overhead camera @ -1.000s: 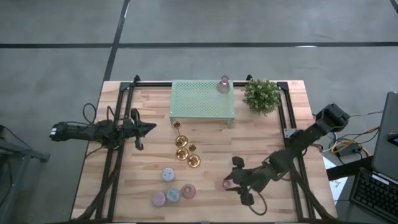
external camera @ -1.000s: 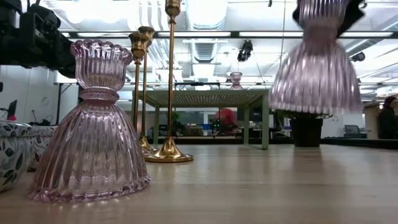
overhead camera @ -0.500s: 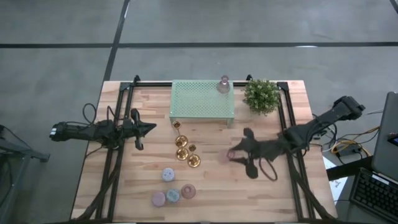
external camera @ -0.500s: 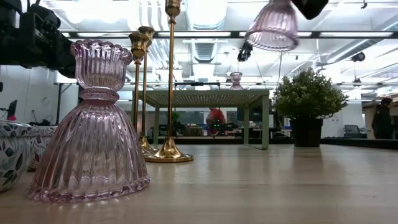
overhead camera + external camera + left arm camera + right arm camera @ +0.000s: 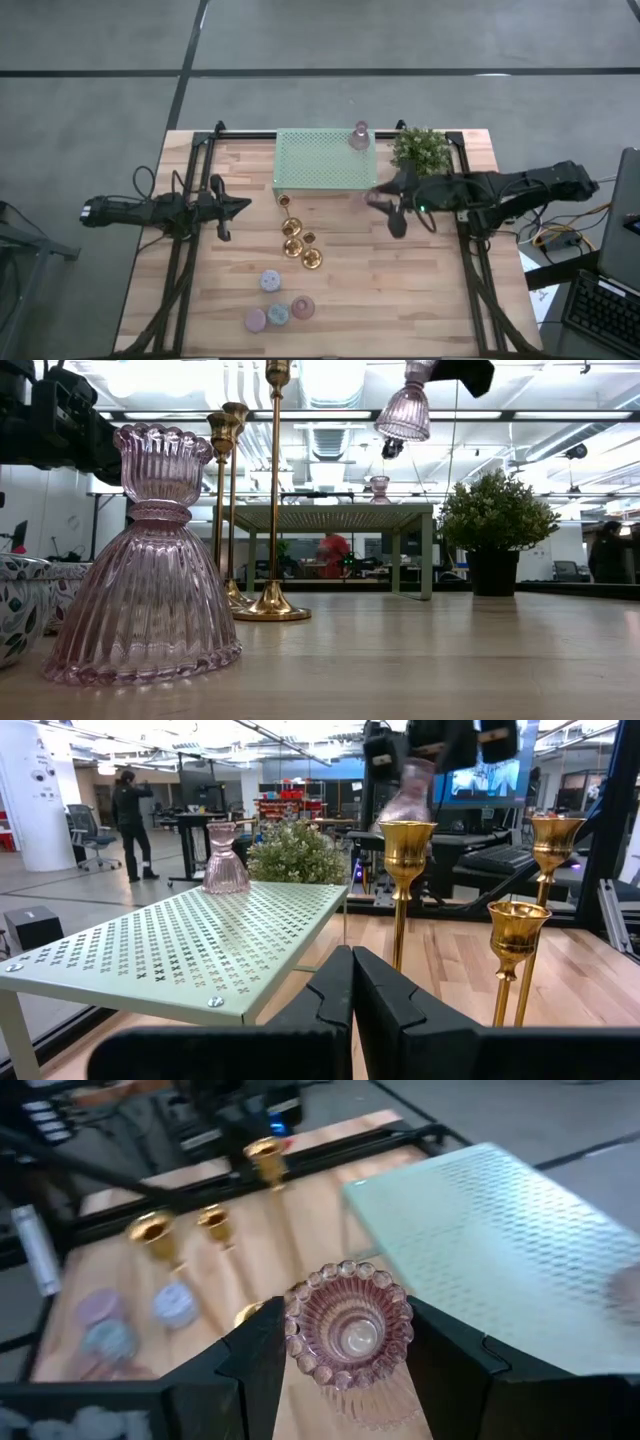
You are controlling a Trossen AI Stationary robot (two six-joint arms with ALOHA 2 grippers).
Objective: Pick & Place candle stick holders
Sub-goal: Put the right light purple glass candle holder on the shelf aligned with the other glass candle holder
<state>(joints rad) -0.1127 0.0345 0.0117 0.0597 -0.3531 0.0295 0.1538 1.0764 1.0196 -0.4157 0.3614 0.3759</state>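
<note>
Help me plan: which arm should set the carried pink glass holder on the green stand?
Right. Its gripper already grips the pink glass holder beside the green stand; the left gripper waits shut, farther off.

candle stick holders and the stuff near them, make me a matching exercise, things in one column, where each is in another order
Things:
1. pinkish clear ribbed glass holder
2. second pink glass holder
3. shiny gold metal holders
4. small bushy green plant

Places:
A. standing on the mint-green perforated stand
B. on the wooden table, in front of the stand
C. held above the table in the right hand
D. beside the stand, at the table's back right

Pairs: 1-C, 2-A, 3-B, 4-D
</note>
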